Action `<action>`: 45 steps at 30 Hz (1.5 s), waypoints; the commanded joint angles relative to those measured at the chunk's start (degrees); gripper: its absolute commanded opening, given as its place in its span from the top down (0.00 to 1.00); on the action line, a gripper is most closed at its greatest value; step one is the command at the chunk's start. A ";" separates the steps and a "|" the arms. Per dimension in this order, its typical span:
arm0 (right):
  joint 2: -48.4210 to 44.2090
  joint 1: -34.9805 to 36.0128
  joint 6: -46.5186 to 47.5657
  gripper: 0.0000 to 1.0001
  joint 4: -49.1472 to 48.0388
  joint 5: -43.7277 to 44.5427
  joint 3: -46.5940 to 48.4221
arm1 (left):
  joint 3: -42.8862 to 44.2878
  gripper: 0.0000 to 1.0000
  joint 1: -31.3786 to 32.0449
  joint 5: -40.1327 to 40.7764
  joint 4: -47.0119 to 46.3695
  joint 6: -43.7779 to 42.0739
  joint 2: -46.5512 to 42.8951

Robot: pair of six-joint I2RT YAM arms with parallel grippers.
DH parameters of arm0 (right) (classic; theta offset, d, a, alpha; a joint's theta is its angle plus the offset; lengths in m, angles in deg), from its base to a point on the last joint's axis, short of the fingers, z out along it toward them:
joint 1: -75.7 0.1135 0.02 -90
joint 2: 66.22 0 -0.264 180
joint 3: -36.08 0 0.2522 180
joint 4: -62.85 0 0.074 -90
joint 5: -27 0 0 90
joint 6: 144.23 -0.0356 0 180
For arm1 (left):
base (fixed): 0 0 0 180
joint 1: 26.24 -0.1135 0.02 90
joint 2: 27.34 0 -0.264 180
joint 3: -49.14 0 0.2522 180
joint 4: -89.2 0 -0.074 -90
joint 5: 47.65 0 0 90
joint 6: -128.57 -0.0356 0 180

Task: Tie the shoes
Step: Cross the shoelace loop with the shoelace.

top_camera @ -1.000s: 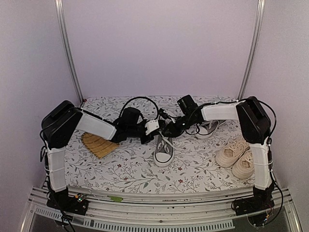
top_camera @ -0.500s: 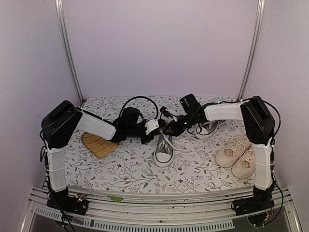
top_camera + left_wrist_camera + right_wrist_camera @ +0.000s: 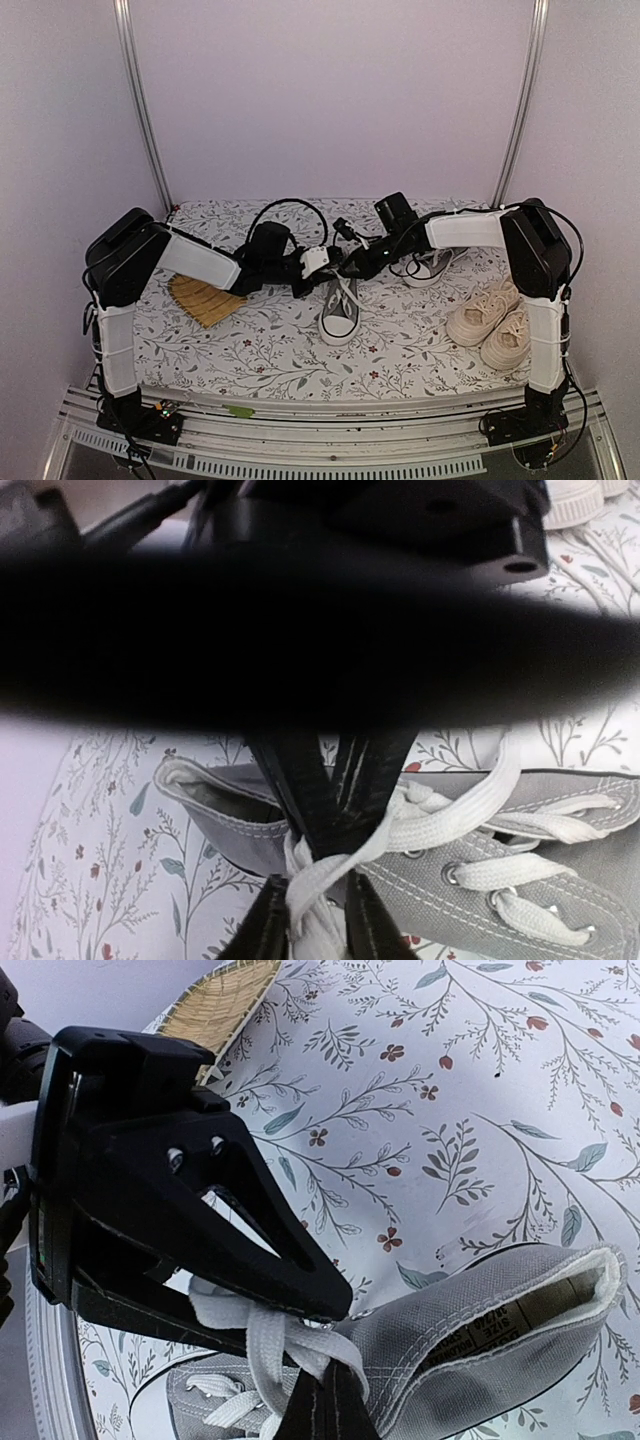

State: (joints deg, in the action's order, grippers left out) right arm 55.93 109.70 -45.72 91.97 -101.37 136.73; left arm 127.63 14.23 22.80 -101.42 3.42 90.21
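Right gripper [image 3: 320, 1390] is pinched shut on the white lace [image 3: 440, 820]. Left gripper [image 3: 315, 895] is barely parted, lace between its tips (not clamped). Re-pinch, then draw outward from the grey sneaker [image 3: 480, 1330].

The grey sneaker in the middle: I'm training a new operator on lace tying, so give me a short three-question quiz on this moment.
1. True or false: the right gripper is shut on the white lace of the middle grey sneaker.
2. The cream pair stands: A) at the table's right side, by the right arm; B) at the table's left edge; C) in the middle.
3. How many grey sneakers are on the table?
Key: 1 true; 2 A; 3 two, the second grey sneaker lying beyond the right arm.
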 commanded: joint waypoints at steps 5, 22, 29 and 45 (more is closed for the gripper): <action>-1.91 -0.67 -0.60 0.99 -0.64 -2.32 -0.21 | -2.79 0.63 -0.88 -1.04 4.51 -1.14 -7.49; -1.79 -0.71 0.23 0.97 1.30 -1.55 1.00 | -4.35 0.63 -2.24 -0.32 8.25 -0.52 -8.90; -1.33 -0.69 0.28 0.96 1.72 -1.14 1.71 | -3.62 0.86 -2.34 0.76 8.43 -0.53 -8.05; -2.90 -1.72 -0.49 0.98 3.90 2.24 1.52 | -3.58 1.00 -2.50 2.71 9.18 0.62 -6.84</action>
State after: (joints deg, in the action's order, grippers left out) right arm 55.93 109.02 -45.85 95.16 -100.73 138.17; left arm 123.85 12.30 25.35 -92.54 3.20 82.15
